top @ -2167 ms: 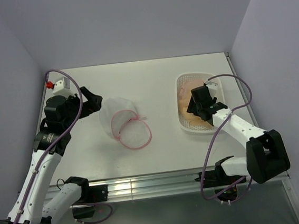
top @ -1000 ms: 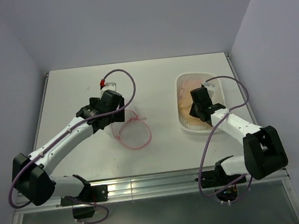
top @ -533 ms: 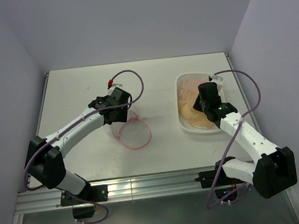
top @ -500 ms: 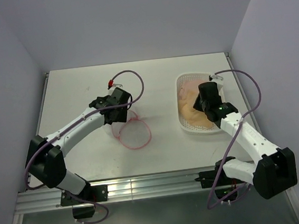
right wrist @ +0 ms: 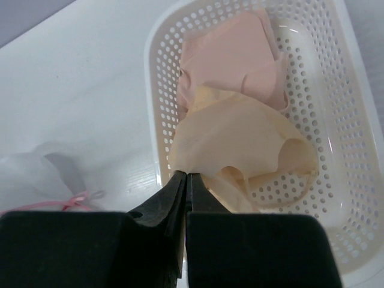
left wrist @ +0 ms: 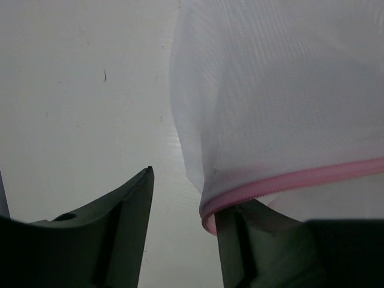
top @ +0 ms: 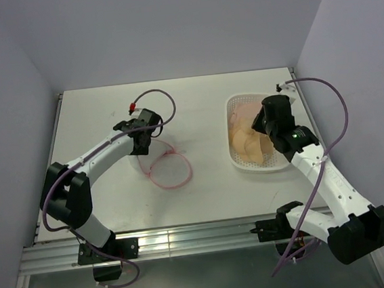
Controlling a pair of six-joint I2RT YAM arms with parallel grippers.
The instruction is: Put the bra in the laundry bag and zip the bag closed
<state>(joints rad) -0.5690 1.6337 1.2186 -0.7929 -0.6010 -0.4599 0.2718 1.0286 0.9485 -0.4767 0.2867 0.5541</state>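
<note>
1. Two steps are left undone: the bra (right wrist: 240,144) is not bagged, and the laundry bag (left wrist: 270,90) lies unzipped on the table (top: 195,103), left of centre.
2. The bra's edge is pinched by the closed right gripper (right wrist: 187,176) over the white basket (right wrist: 157,90) at far right; a pink garment (right wrist: 231,54) is left beneath.
3. The left gripper (left wrist: 180,234) is seen half-wide, with the pink zipper rim (left wrist: 288,180) beside one finger and nothing clamped.

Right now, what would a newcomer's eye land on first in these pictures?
The peach bra, pinched at its edge by the shut right pincer over the white basket at the right of the table; the basket also holds a paler pink garment. Next, the white mesh laundry bag left of centre, its pink zipper rim against one finger of the open left pincer.
</note>
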